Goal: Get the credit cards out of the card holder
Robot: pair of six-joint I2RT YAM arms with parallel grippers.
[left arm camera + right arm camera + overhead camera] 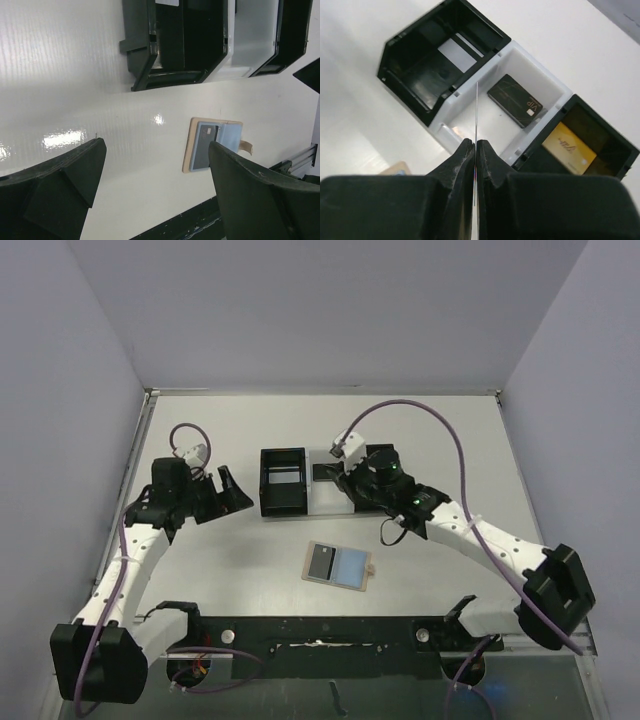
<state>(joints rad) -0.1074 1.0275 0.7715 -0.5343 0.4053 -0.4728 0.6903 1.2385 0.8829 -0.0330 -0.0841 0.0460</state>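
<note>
On the white tabletop (450,440) between lilac walls (300,320), our right gripper (475,146) is pinched tight on a thin card (476,107). We see the card edge-on, its long axis pointing away from the jaws toward the tray (265,480). The white middle compartment (492,125) lies directly beyond that edge, so we judge the release turns on this alignment. Our left gripper (155,155) hangs spread wide and empty off the tray's left end. The card holder (338,566) lies open and flat toward the near edge, between the arms, nearer the right one.
</note>
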